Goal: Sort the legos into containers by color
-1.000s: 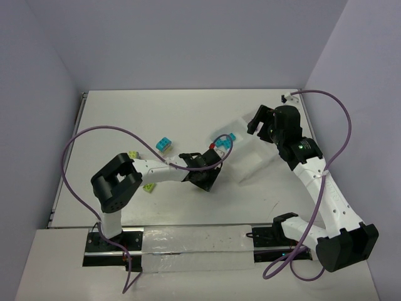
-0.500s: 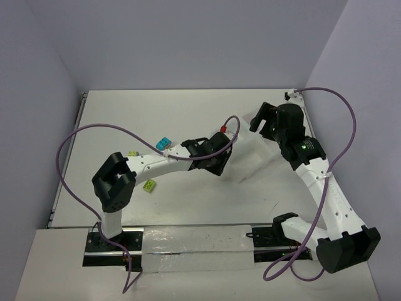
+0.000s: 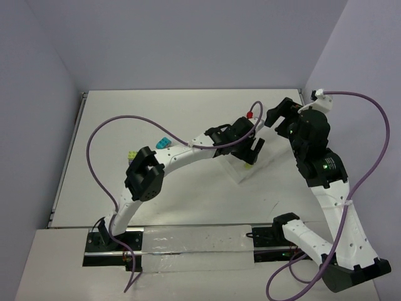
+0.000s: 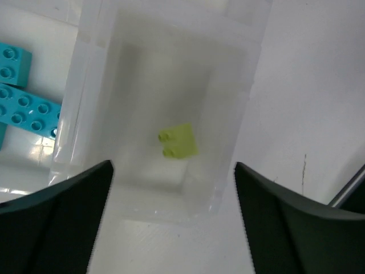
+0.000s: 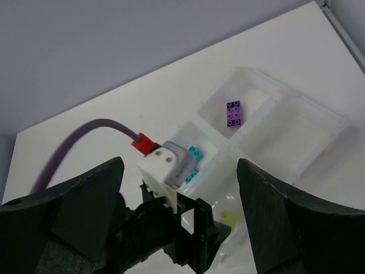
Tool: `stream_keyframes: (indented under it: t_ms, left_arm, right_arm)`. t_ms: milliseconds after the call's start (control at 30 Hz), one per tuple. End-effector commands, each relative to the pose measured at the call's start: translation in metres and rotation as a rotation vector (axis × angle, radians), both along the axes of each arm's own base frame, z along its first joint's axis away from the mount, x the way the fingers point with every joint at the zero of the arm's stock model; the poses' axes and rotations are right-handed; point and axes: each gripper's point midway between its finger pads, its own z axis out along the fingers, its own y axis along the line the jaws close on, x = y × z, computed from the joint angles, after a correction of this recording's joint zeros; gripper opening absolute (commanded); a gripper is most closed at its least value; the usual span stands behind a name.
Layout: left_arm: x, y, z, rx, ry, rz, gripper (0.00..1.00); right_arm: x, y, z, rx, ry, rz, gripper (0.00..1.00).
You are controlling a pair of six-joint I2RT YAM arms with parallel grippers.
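Clear divided tray [image 5: 335,119], on the tabletop [image 3: 156,113]: one lime green brick [image 4: 178,141] lies in the compartment directly under the left claw [image 4: 173,166], cyan bricks [image 4: 25,105] in the compartment beside it, one purple brick [image 5: 233,113] in a further compartment. Left claw: fingers spread wide, nothing between them. Right claw [image 5: 179,164]: likewise spread and empty, above the tray and the left wrist. Loose on the tabletop, well apart from the tray: one stray cyan brick [image 3: 163,143] and two lime green bricks.
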Motion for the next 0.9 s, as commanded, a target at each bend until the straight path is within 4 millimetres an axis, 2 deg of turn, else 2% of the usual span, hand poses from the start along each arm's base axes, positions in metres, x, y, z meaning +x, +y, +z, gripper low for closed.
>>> stream_keyframes:
  t_ms: [0,100,167,233,267,333,367,500,633,733,867]
  left_arm:
    - [0.008,-0.016,0.027,-0.042,-0.059,-0.031,0.99]
    - [0.01,-0.008,0.03,-0.031,-0.077,-0.015,0.99]
    - [0.009,0.005,0.041,-0.031,-0.1,0.012,0.99]
    - [0.002,0.028,0.035,0.008,-0.098,0.038,0.99]
    - [0.001,0.035,0.048,-0.008,-0.115,0.056,0.98]
    - [-0.005,0.061,0.036,0.042,-0.112,0.093,0.96]
    - [-0.008,0.072,0.036,0.052,-0.113,0.114,0.95]
    - [-0.03,0.14,0.024,0.131,-0.107,0.217,0.94]
    - [-0.049,0.206,0.012,0.206,-0.1,0.348,0.99]
    - [-0.064,0.262,-0.004,0.277,-0.094,0.471,0.99]
    - [-0.075,0.317,-0.021,0.33,-0.045,0.642,0.99]
  right_arm:
    - [-0.003,-0.01,0.017,-0.016,-0.038,-0.041,0.88]
    - [-0.001,-0.01,0.015,-0.015,-0.033,-0.042,0.88]
    - [0.001,-0.009,0.012,-0.014,-0.028,-0.04,0.88]
    - [0.004,-0.007,0.009,-0.012,-0.019,-0.033,0.88]
    - [0.006,-0.005,0.007,-0.01,-0.015,-0.026,0.88]
    - [0.009,-0.002,0.004,-0.007,-0.006,-0.014,0.88]
    - [0.01,0.0,0.002,-0.007,0.0,-0.009,0.88]
    - [0.015,0.004,-0.002,0.0,0.01,0.005,0.88]
    - [0.021,0.01,-0.008,0.01,0.026,0.029,0.88]
    - [0.024,0.016,-0.015,0.03,0.037,0.047,0.88]
    - [0.029,0.023,-0.021,0.05,0.053,0.072,0.88]
